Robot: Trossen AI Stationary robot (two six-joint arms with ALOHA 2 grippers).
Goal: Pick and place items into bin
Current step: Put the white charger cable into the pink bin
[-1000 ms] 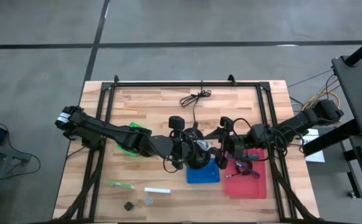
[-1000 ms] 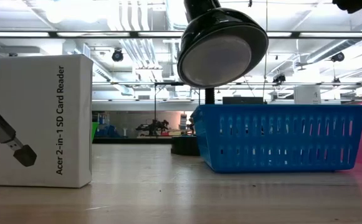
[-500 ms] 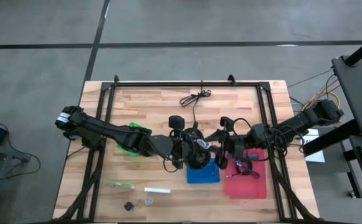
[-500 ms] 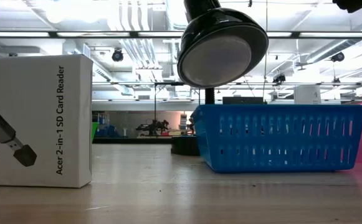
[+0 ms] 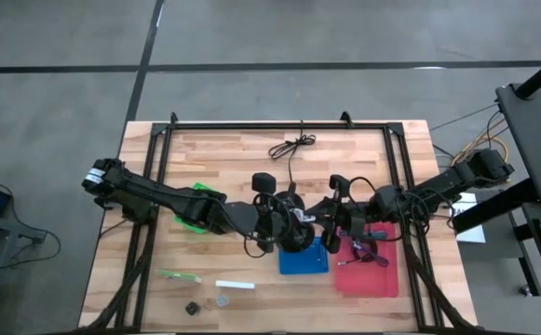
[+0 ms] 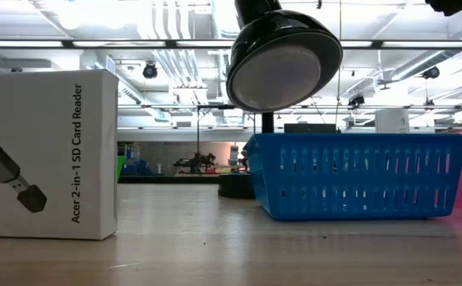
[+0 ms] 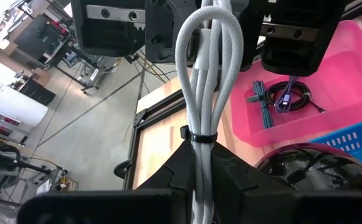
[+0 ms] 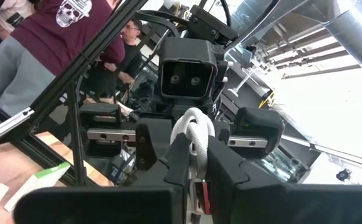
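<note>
A bundled white cable [image 7: 205, 81], bound by a black tie, hangs in the air between my two grippers at the table's middle, over the far edge of the blue bin [image 5: 304, 257]. My left gripper [image 7: 202, 158] is shut on one end of it. My right gripper [image 8: 196, 155] faces it from the right and is shut on the looped end [image 8: 196, 124]. In the high view the cable [image 5: 303, 216] shows as a small white patch between the left gripper [image 5: 291, 220] and the right gripper [image 5: 320, 214]. A green stick [image 5: 179, 275], a white stick [image 5: 235, 285] and two tiny cubes [image 5: 205, 305] lie near the front left. My left gripper pinches the bundle's strands just below the black tie [image 7: 200, 138] between its two fingers, coming level from the table's left and lying along the cable. The cable is clear of the table. My right gripper pinches the loop end [image 7: 213, 25] between its two fingers, level from the table's right.
A pink bin [image 5: 371, 272] holding a teal cable and a black coil [image 7: 280, 99] stands right of the blue bin. A black round stand [image 6: 282, 56] rises beside it. A long black cord [image 5: 291, 146] lies far back. A white card-reader box [image 6: 44, 151] stands close in the low view. People [image 8: 56, 37] stand beyond the table.
My right gripper's fingers have drawn together on the white cable's loop end and taken hold. Both arms have otherwise kept their places.
</note>
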